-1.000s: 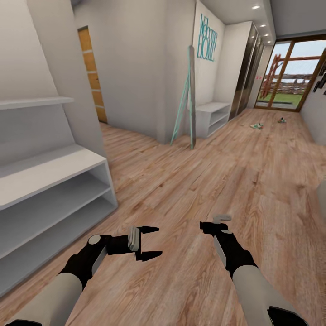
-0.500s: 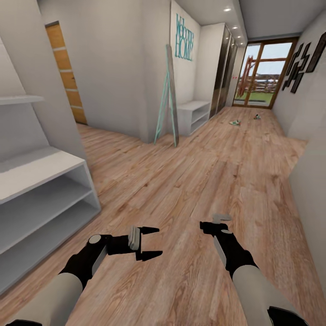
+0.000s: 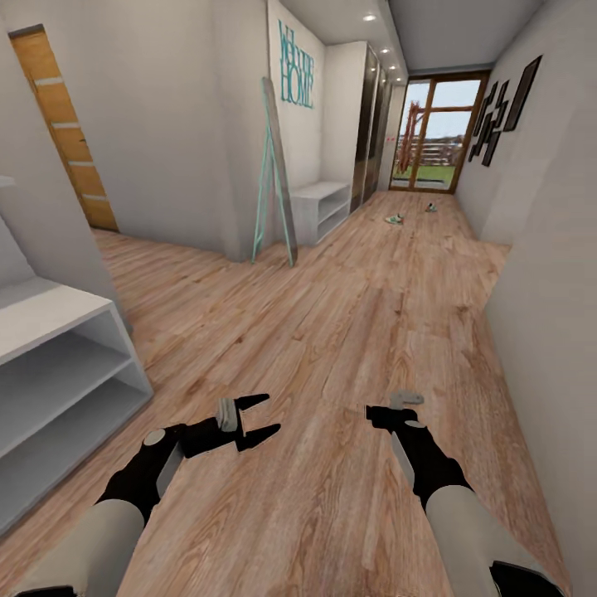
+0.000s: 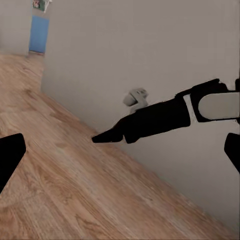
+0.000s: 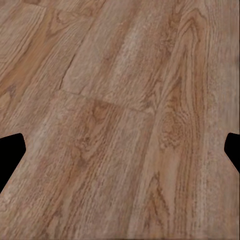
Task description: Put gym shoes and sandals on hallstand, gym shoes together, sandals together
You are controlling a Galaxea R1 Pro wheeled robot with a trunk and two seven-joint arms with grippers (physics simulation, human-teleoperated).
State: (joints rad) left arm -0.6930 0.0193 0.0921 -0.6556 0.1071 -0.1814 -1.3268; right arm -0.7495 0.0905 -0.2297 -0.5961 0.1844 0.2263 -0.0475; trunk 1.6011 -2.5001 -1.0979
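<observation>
- Both hands hang empty low in the head view: the left hand [image 3: 253, 421] at lower centre-left with its two dark fingers spread wide and nothing between them, the right hand [image 3: 390, 412] at lower centre; its fingertips sit at opposite edges of the right wrist view, so it reads as spread wide too, over bare planks.
- Compared with a second ago, the left hand has tipped a little and moved slightly up-frame; the right hand sits where it was.
- Around them, the whole picture has slid leftward, so the camera has swung right; the furniture itself has not moved.
- At the left edge of the frame, the hallstand [image 3: 50, 365] with its long open shelf levels now shows less of itself than before and holds no shoes that can be seen.
- Far up the corridor floor [image 3: 348, 332], in the upper centre-right near the glass door [image 3: 431, 137], lie two small pale objects [image 3: 395, 219] and [image 3: 429, 207]; they are probably the gym shoes, but are too small to tell.
- No sandals can be made out from here.
- My reading: the robot is turning to face down the corridor, and no pick-up has begun.
</observation>
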